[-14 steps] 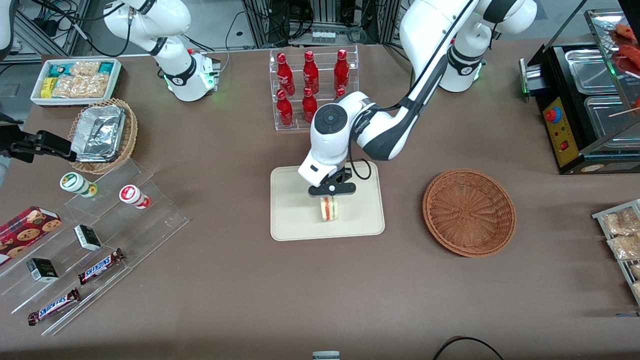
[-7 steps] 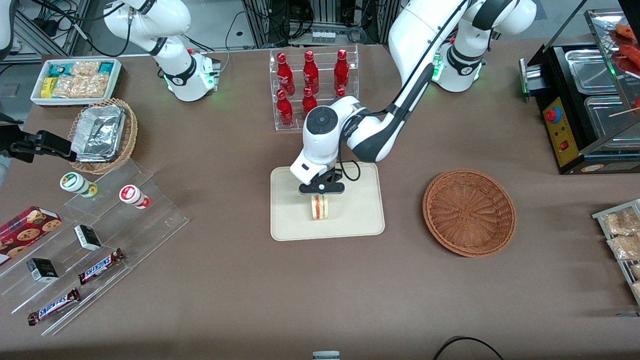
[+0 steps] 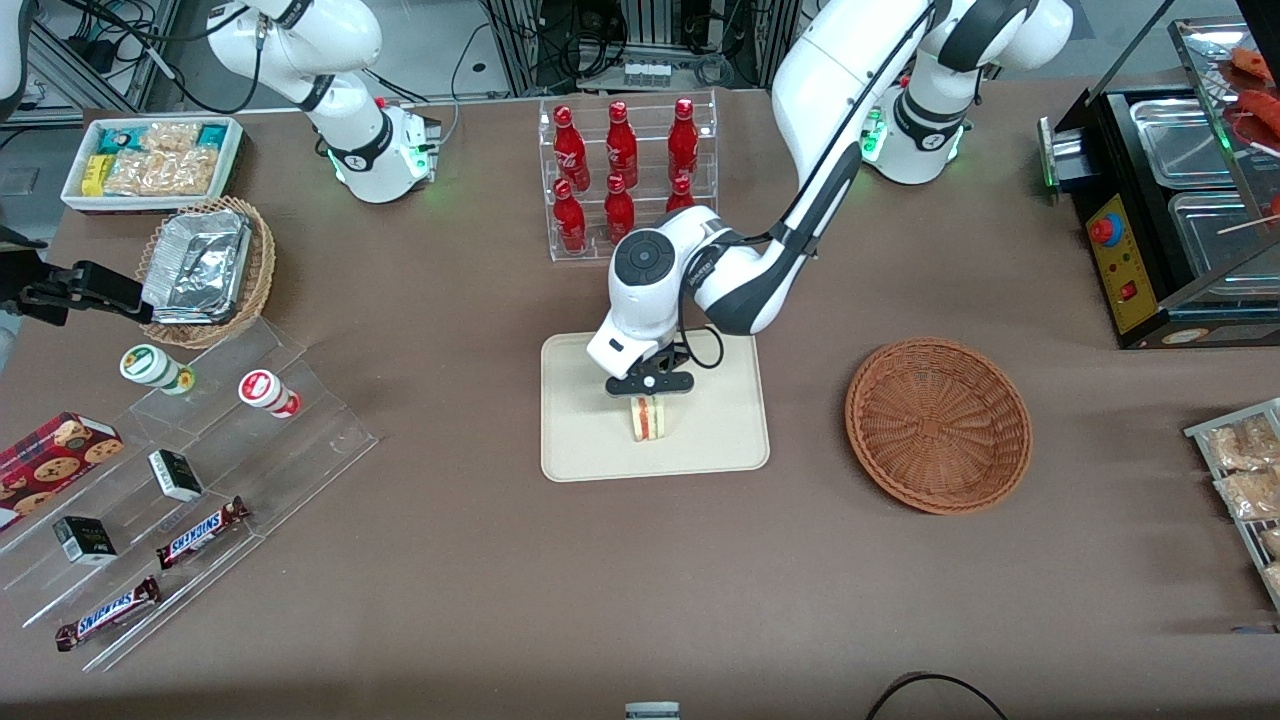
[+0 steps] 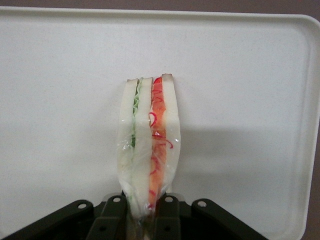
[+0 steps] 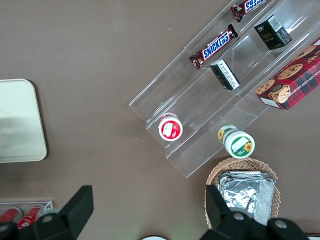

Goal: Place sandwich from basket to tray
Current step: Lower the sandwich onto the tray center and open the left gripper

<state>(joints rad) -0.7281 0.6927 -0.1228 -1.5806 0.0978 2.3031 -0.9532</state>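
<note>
Left gripper (image 3: 649, 393) is low over the tray (image 3: 580, 445), fingers (image 4: 167, 220) pinched on the one sandwich (image 3: 650, 418), which stands on edge, point up between the pads. In the wrist view the sandwich (image 4: 148, 150) is clamped at its narrow end in clear wrap, green layer on one side and red on the other, with the tray (image 4: 250, 75) surface under it; can't tell if its lower edge actually touches the tray. Sandwich sits around the tray's middle, slightly toward the edge nearer the front camera. One reddish basket (image 3: 938, 425) sits on the tabletop beside the tray toward the working arm's end, well apart from it, nothing visible inside. Farther from the camera than the tray: one clear rack with six red bottles (image 3: 621, 170), three per row. Toward the parked arm's end: one tan wicker basket with foil containers (image 3: 205, 268), one white bin of snack packets (image 3: 150, 160), a clear stepped stand (image 3: 200, 480) carrying two round tubs, two small dark boxes, two Snickers bars (image 3: 200, 531), and one cookie box (image 3: 50, 455) at the table edge.
</note>
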